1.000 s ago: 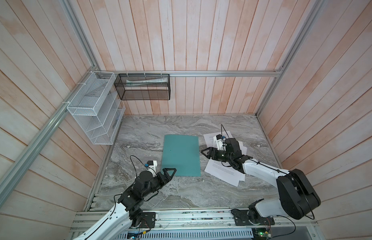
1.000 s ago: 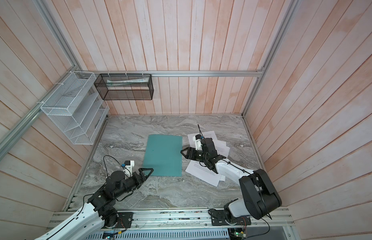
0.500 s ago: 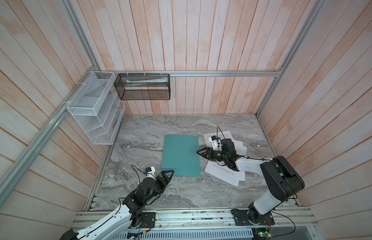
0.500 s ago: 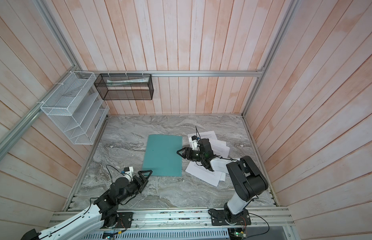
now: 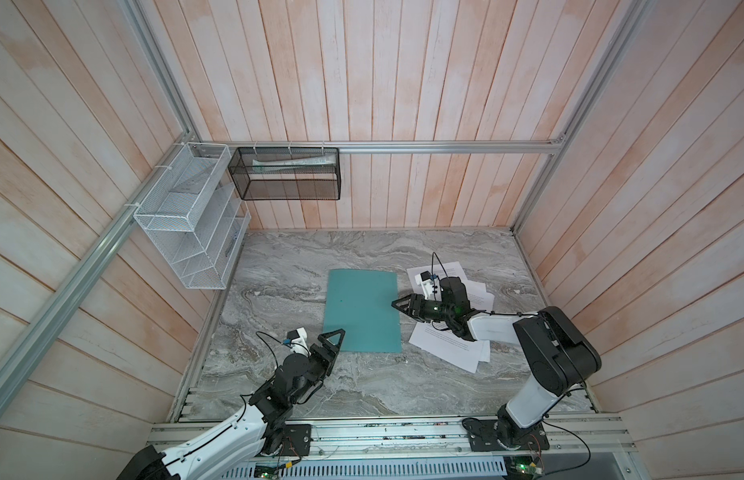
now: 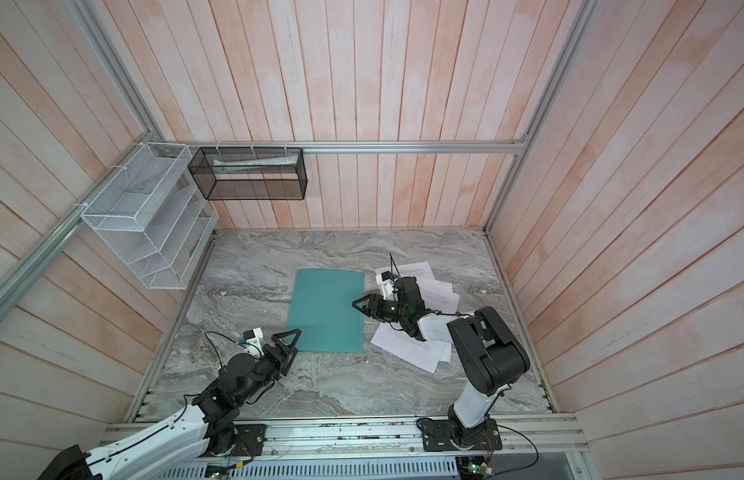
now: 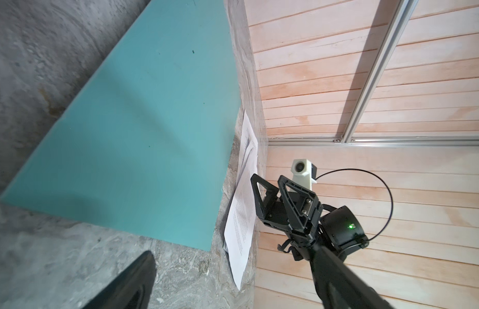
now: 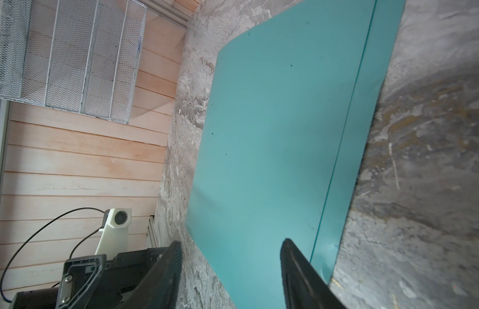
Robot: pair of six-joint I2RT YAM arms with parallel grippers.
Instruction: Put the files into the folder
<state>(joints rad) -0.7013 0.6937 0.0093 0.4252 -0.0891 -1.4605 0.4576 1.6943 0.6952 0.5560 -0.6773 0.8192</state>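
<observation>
The teal folder (image 5: 362, 311) (image 6: 326, 311) lies flat and closed on the marble table. The files (image 5: 449, 345) (image 6: 407, 343), loose white printed sheets, lie scattered to its right, partly under my right arm. My right gripper (image 5: 397, 303) (image 6: 358, 305) hovers open at the folder's right edge. In the right wrist view its fingers (image 8: 297, 267) stand apart over the folder (image 8: 273, 133) with nothing between them. My left gripper (image 5: 333, 340) (image 6: 289, 338) is open and empty at the folder's front left corner. The left wrist view shows the folder (image 7: 139, 133) and the files (image 7: 243, 208).
A white wire-mesh rack (image 5: 191, 232) hangs on the left wall and a black mesh basket (image 5: 285, 174) on the back wall, both above the table. Wooden walls close in three sides. An aluminium rail (image 5: 362, 432) runs along the front edge.
My right gripper has moved slightly left at the folder's right edge, and its jaws have narrowed somewhat. My left gripper has stayed near the folder's front left corner.
</observation>
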